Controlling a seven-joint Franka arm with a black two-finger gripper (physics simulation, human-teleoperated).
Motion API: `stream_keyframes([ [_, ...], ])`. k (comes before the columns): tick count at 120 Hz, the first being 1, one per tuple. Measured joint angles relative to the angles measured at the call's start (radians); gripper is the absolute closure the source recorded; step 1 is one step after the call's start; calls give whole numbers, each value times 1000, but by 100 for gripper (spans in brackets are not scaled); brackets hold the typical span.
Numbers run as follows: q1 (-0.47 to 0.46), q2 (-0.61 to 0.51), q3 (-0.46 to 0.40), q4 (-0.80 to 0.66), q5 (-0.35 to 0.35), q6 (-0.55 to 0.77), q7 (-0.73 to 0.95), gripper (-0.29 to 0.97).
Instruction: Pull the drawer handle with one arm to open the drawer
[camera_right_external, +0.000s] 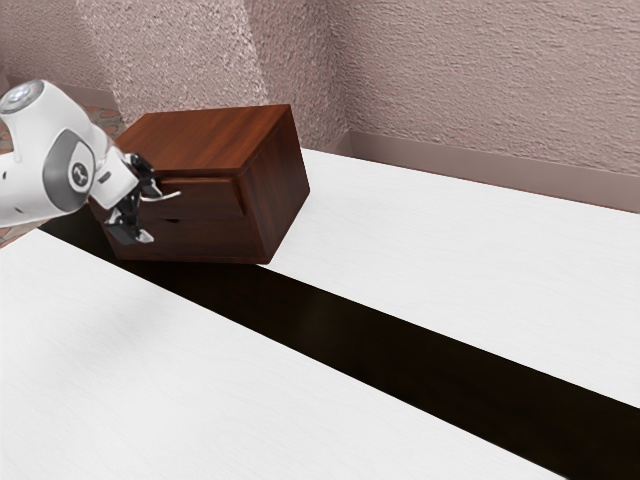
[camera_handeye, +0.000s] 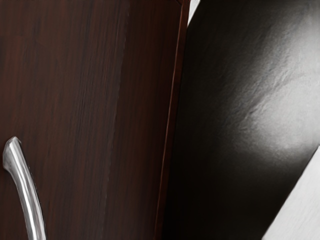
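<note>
A dark brown wooden cabinet (camera_right_external: 225, 135) stands at the back left of the table. Its upper drawer front (camera_right_external: 205, 198) seems to stand out a little from the cabinet's face. My black gripper (camera_right_external: 143, 210) is right at that face, at its end toward the exterior view's left, with the fingers apart, one above the other. In the wrist view the wood of the drawer front (camera_handeye: 90, 110) is very close, and a curved silver handle (camera_handeye: 22, 195) runs across it just under my hand. Whether the fingers touch the handle is hidden.
The cabinet sits at the head of a black strip (camera_right_external: 400, 350) that runs diagonally across the white tabletop (camera_right_external: 450, 240). A rough pinkish wall (camera_right_external: 480, 70) rises behind. The black surface (camera_handeye: 240, 100) lies beside the cabinet's edge.
</note>
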Motion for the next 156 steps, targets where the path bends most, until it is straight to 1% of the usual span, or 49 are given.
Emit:
stream_keyframes([
  [19,3,-48,-1,-57,0,1,0,4],
  [43,2,-118,0,-146,0,8,-1,0],
  [78,-2,-232,2,-275,-1,26,-3,0],
  [94,-5,-236,3,-296,-3,42,-6,1],
  [108,-7,-233,3,-268,-15,56,-8,1],
  [124,-9,-197,6,-249,-32,71,-10,1],
  [143,25,-183,7,-248,-41,81,-12,1],
  [156,30,-179,7,-253,-43,85,-14,-1],
])
